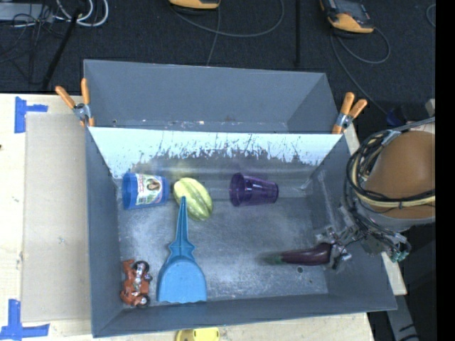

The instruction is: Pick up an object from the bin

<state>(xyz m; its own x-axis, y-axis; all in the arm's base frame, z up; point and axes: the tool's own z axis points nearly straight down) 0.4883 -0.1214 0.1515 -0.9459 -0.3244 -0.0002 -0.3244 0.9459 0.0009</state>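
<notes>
My gripper (335, 249) is low at the bin's right wall, right against the right end of a dark purple eggplant (304, 256). The eggplant lies flat on the floor with its green stem pointing left. Whether the gripper grips it cannot be made out. A purple cup (252, 190) lies on its side farther back, to the upper left of the gripper.
Along the back of the bin lie a blue jar with a label (142, 190) and a yellow-green squash (193, 197). A blue scoop (181, 265) and a small red toy (134, 283) rest at the front left. The arm's brown dome and cables hang over the right rim.
</notes>
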